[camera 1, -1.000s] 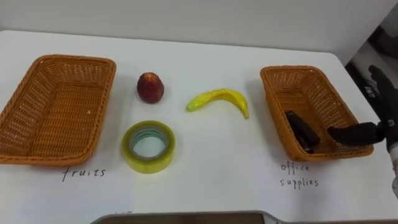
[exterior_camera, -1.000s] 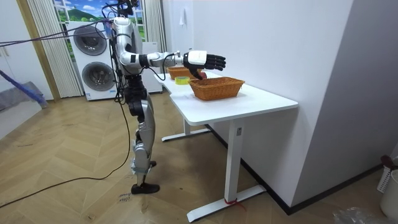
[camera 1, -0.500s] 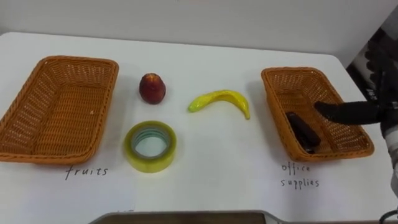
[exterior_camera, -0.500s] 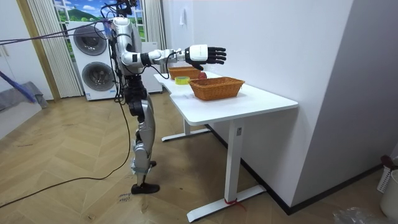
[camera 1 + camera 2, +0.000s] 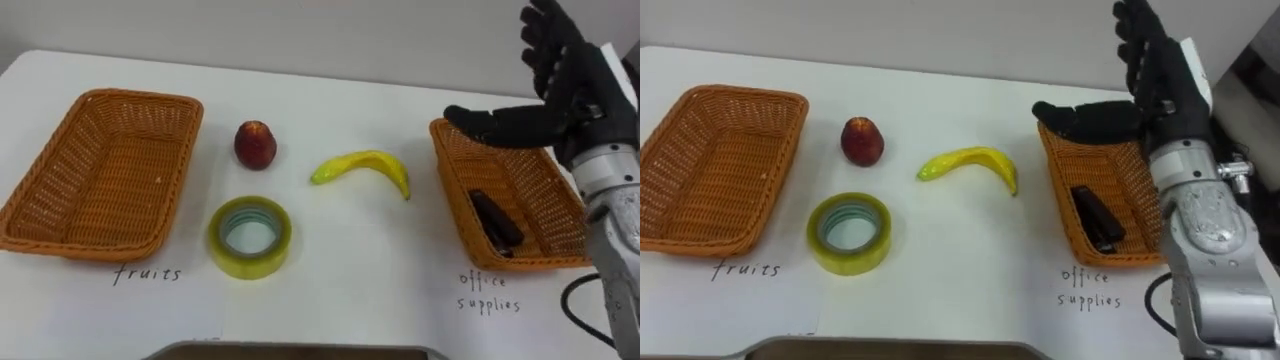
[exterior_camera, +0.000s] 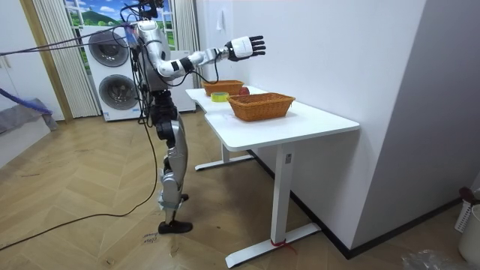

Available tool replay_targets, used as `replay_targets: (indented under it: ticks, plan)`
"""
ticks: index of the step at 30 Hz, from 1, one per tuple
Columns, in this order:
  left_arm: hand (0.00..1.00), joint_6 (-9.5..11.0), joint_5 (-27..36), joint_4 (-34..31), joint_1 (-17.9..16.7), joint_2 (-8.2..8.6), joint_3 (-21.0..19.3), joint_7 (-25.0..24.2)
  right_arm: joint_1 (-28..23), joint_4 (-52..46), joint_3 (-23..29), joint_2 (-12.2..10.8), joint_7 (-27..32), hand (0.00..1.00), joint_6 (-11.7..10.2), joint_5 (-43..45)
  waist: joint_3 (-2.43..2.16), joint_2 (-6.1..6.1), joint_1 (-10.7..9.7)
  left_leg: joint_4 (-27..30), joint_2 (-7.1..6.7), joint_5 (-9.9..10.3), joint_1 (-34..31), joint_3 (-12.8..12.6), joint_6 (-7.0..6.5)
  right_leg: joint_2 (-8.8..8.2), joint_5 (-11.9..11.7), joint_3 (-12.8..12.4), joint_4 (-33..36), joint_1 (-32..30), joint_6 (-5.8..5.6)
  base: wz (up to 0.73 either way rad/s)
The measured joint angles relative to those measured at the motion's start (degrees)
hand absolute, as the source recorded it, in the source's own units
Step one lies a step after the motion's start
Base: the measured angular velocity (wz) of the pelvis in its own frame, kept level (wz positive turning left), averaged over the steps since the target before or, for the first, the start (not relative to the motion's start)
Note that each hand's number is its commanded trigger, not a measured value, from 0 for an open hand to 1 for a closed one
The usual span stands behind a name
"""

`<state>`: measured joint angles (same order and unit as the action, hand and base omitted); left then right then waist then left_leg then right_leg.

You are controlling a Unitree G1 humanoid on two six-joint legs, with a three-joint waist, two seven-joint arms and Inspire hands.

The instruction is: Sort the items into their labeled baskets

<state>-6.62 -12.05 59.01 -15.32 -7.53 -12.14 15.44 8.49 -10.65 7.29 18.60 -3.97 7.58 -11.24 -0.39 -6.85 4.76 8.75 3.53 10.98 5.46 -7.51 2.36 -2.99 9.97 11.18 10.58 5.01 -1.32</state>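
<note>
right robot hand (image 5: 572, 92) raised above office basket (image 5: 545, 190), splayed and empty; dark item (image 5: 495, 222) inside. apple (image 5: 255, 145), banana (image 5: 365, 165), tape (image 5: 250, 263) loose on bench (image 5: 340, 295). between picks, seemingly; next: reach left, close round tape or fruit.

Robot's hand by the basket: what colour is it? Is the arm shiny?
The right hand has black fingers and a pale grey back. Its forearm is rounded silvery-grey metal, with a black cable looping beside it.

Table (image 5: 350, 250): "fruits" (image 5: 148, 274), "office supplies" (image 5: 489, 292)
</note>
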Motion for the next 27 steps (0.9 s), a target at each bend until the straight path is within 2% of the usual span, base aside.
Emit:
replay_targets:
  ticks: [6,9,14,17,21,24,27]
  plan:
    - [0.0,-0.55,0.09,0.24,0.31,-0.1,0.75,-0.15,1.61,-1.04,-3.56,-0.01,-0.94,0.0,0.0,-1.96,0.12,0.21,1.63,0.0,0.01,0.0,-0.05,0.23,0.0,0.0,0.0,0.27,0.03,0.16,0.0,0.01]
    - [0.0,-1.06,0.09,0.25,0.5,-0.18,3.08,-0.69,3.82,-0.85,-6.46,-0.32,-1.18,0.0,0.08,-3.03,0.23,0.29,1.98,-0.04,0.0,0.0,-0.14,0.32,0.0,0.0,0.0,0.34,0.01,0.14,0.0,0.01]
    - [0.0,-2.28,-0.08,-0.11,1.43,-0.48,6.43,-0.96,6.39,-0.24,-11.09,-0.43,-2.63,0.0,0.13,-3.62,0.33,0.08,2.18,0.63,-0.07,-0.01,-1.44,2.01,0.01,-0.04,0.0,1.79,-0.11,-0.08,0.0,0.16]
    - [0.0,-3.11,-0.97,-1.17,1.79,-0.54,6.69,-1.13,6.44,1.91,-12.89,-0.48,-3.1,0.0,1.34,-3.36,0.49,-0.29,4.18,0.77,-0.09,-0.01,-1.78,2.55,0.02,-0.09,0.0,2.44,-0.11,-0.13,0.0,0.09]
    - [0.0,-3.92,-0.97,-1.64,2.32,-0.62,6.8,-1.12,6.44,5.76,-16.65,-1.15,-3.84,0.0,3.3,-1.32,0.95,-1.04,5.2,0.83,-0.15,-0.02,-2.04,2.66,0.01,-0.23,0.0,3.31,-0.16,-0.18,0.0,0.03]
    - [0.0,-4.77,-1.03,-1.61,2.8,-0.45,6.81,-1.16,6.44,7.48,-18.16,-2.59,-5.31,0.0,5.03,0.36,0.85,-1.25,5.37,0.92,-0.22,-0.02,-2.54,2.89,0.0,-0.34,0.0,3.83,-0.16,-0.31,0.0,0.1]
    - [0.0,-5.45,-1.01,-1.64,3.46,-0.43,6.78,-1.41,6.44,7.8,-18.62,-3.07,-6.06,0.0,5.05,0.32,0.9,-1.06,5.62,0.98,-0.22,-0.04,-2.83,2.91,-0.03,-0.42,0.0,4.43,-0.26,-0.28,0.0,0.08]
